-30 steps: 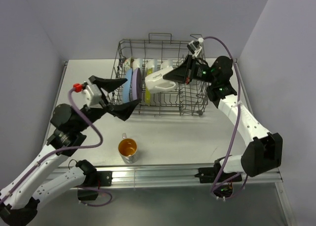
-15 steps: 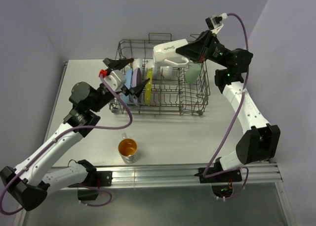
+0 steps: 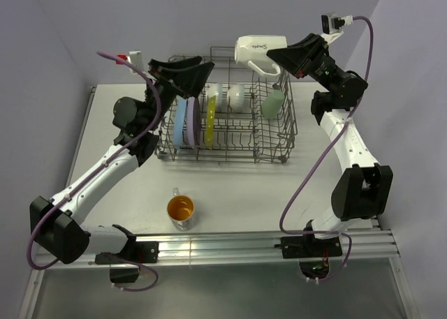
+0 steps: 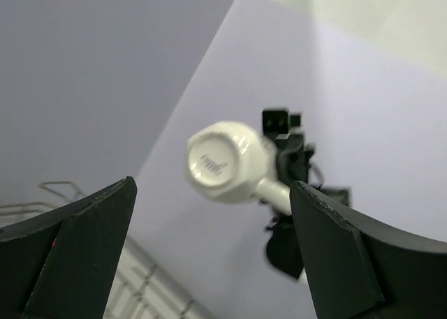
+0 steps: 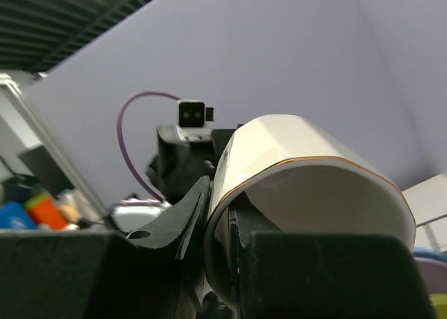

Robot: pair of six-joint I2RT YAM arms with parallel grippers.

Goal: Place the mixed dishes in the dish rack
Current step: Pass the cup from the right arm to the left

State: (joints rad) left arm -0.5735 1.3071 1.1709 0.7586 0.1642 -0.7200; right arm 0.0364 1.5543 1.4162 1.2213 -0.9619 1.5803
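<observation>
The grey wire dish rack [image 3: 237,151] stands at the back of the table. In it a blue plate [image 3: 181,121], a lavender plate [image 3: 190,121] and a yellow-green plate [image 3: 209,118] stand upright, with white dishes [image 3: 235,95] and a pale green cup [image 3: 274,104] behind. My right gripper [image 3: 279,58] is shut on the wall of the white mug [image 3: 260,49], held on its side high above the rack. The mug's rim [image 5: 307,183] fills the right wrist view. My left gripper [image 3: 190,73] is open and raised over the rack's left back corner. Its fingers [image 4: 77,242] frame the mug's base [image 4: 225,162]. An orange-inside cup [image 3: 180,210] stands on the table.
The white table [image 3: 279,193] ends at a metal rail [image 3: 230,246] by the arm bases. Lilac walls close in behind and to the right. The two grippers face each other above the rack with the mug between them.
The right arm has lifted the mug higher above the rack and back. The left arm has swung up from beside the rack to above its left back corner, staying open.
</observation>
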